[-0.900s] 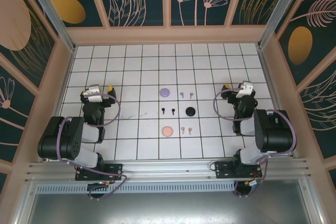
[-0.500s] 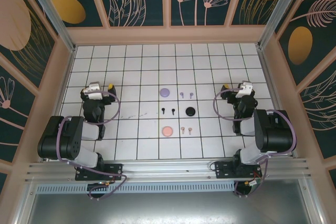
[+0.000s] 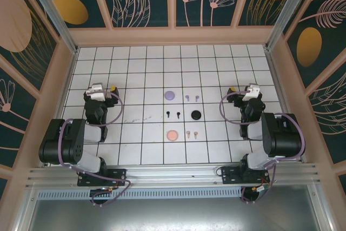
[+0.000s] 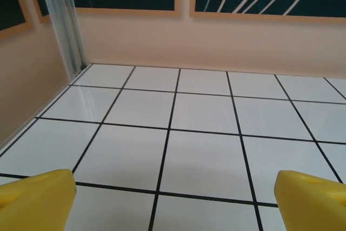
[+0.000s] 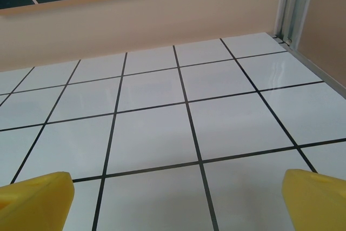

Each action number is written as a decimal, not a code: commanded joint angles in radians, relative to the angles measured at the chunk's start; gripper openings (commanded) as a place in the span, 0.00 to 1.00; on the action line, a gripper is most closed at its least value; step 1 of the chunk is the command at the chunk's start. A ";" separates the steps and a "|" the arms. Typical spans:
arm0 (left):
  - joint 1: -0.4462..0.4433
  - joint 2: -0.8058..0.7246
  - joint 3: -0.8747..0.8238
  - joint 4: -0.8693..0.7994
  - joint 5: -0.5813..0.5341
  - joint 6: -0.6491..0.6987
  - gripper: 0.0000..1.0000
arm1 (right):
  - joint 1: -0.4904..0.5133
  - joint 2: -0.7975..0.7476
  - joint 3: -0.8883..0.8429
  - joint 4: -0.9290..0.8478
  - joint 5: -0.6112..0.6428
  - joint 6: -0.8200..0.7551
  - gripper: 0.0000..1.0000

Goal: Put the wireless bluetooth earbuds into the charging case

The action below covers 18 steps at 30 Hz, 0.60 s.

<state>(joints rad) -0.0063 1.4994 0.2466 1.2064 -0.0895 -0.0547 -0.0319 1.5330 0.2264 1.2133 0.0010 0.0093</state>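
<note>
Tiny earbuds lie in pairs mid-counter (image 3: 140,68), each beside a round case (image 3: 170,95): lilac pair (image 3: 187,98) far, black pair (image 3: 178,114) middle, pink pair (image 3: 187,133) near. They look light, hard and slippery, so pinching the stem seems best. The left jaws and right jaws gape wide, holding nothing.

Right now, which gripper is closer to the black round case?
Right. The right gripper is right of the black round case; the left gripper is much farther off, on its left.
</note>
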 commanded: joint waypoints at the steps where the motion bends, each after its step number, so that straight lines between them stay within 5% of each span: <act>1: 0.003 -0.071 0.078 -0.161 0.022 -0.002 0.93 | 0.001 -0.070 0.038 -0.080 0.038 0.024 0.99; 11: 0.003 -0.221 0.203 -0.417 0.041 -0.035 0.94 | 0.001 -0.395 0.124 -0.536 0.093 0.202 0.99; 18: -0.001 -0.362 0.230 -0.461 0.121 -0.244 0.99 | 0.001 -0.585 0.171 -0.779 0.005 0.361 0.99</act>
<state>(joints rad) -0.0067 1.1877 0.4496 0.7822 -0.0216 -0.1734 -0.0319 0.9985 0.3634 0.5770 0.0505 0.2672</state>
